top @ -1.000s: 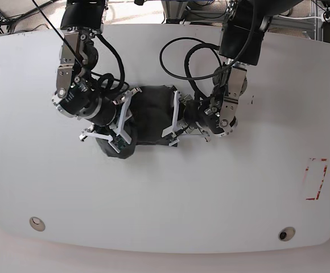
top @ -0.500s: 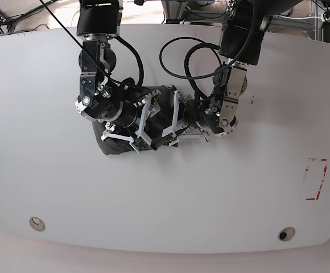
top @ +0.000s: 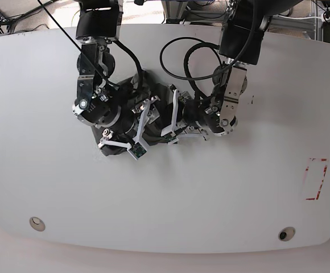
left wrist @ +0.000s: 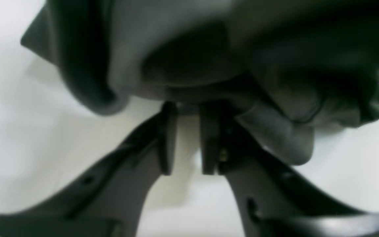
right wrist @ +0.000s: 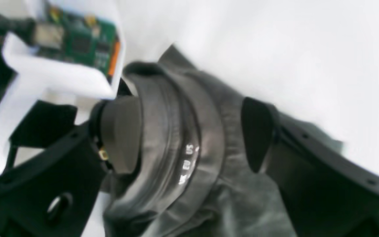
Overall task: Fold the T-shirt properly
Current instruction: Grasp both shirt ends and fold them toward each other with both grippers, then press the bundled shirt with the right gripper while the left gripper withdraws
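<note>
The T-shirt (top: 153,116) lies bunched at the far middle of the white table (top: 210,199), between both arms; the right gripper (right wrist: 189,135) stands wide around its collar, probably after letting go, while the left gripper (left wrist: 184,138) shows narrow, empty jaws just beside the cloth.

Both arms are showing black housings with silver-grey round joints and looping black cables. Each claw, left claw (left wrist: 184,138) and right claw (right wrist: 189,135), is showing matte black fingers with small holes; white brackets are carrying a green circuit board (right wrist: 81,42).
</note>
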`<action>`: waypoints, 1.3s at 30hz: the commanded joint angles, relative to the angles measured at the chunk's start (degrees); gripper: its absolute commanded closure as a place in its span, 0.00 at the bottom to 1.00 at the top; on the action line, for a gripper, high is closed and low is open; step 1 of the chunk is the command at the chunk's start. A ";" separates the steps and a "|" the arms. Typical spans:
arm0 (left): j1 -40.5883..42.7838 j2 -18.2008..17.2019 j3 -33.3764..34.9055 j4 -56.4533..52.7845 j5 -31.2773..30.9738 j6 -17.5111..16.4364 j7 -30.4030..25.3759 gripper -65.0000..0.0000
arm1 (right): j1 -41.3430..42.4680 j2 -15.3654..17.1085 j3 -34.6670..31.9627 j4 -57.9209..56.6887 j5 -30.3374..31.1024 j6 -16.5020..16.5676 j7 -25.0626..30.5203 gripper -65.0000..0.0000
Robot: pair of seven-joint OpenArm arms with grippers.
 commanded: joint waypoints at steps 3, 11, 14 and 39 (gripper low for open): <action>-0.83 0.02 -3.63 -0.48 -3.59 0.07 3.94 0.63 | 1.40 0.49 1.40 5.10 0.93 -0.14 1.50 0.31; -3.46 -0.42 -11.19 -0.57 -19.50 0.07 4.29 0.53 | 1.31 0.13 11.25 6.41 5.15 -0.14 1.59 0.31; -4.43 -0.60 -14.53 -0.57 -24.95 0.07 4.29 0.51 | 1.31 0.40 14.86 6.24 8.14 -0.14 1.59 0.31; -6.01 -25.74 -34.04 4.27 -46.49 0.07 10.62 0.53 | 2.37 0.84 -2.20 -0.79 -1.71 -0.14 1.67 0.31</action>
